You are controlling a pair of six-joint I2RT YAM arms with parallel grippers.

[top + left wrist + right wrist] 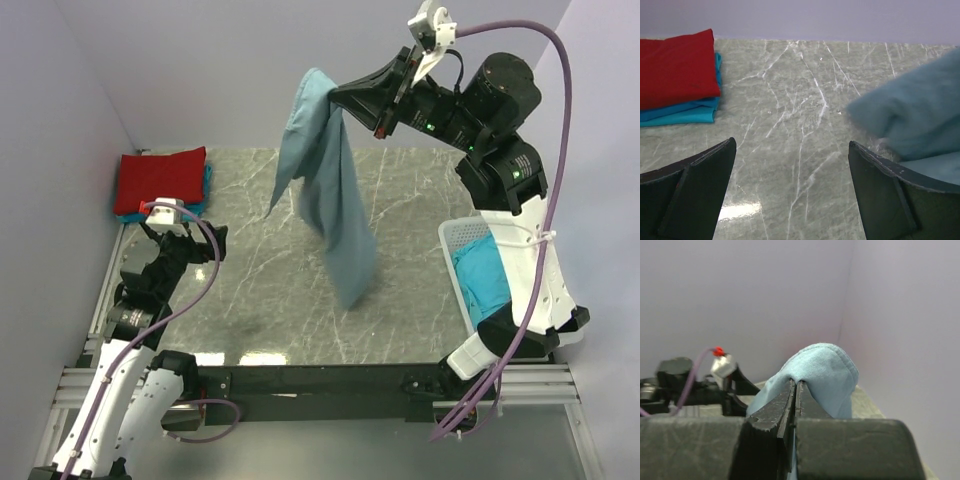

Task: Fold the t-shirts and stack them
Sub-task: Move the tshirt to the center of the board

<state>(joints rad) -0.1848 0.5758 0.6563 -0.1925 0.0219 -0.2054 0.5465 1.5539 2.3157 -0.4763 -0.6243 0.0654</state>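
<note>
Dangling slate-blue t-shirt (325, 190) from clamped right fingers (789, 407) (high over table (250, 290)); left fingers (695, 192) apart.

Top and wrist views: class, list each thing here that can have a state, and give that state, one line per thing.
Right tool: raised, shut.
Blue shirt: unfolded, hanging from the right tool.
Left tool: open, empty.
Red shirt: folded, top of the stack.
Folded teal shirt: under the red shirt.
Basket: upright, holding one shirt.
Basket shirt: teal, crumpled, not folded.
</note>
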